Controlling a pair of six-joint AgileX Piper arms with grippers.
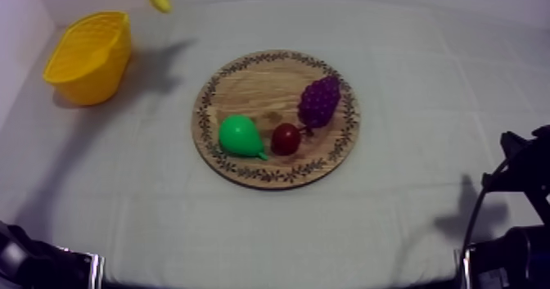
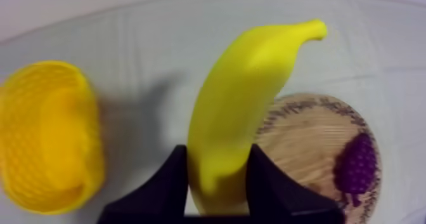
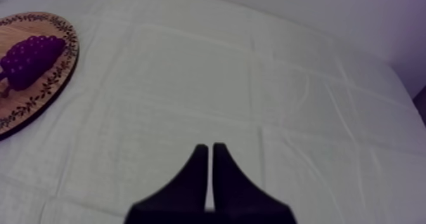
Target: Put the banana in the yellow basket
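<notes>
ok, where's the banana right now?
The banana is held in the left fingers above the cloth, between the yellow basket and the wooden board. In the top view its tip shows at the far edge, just right of the basket.

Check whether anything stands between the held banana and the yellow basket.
Nothing visible does. The left gripper holds the banana above bare cloth beside the yellow basket; the pear, bunch of grapes and small red fruit sit on the wooden board, aside.

Soft, purplish light; diffuse shadows on the cloth (image 1: 409, 79) beside the yellow basket (image 1: 100, 81)
</notes>
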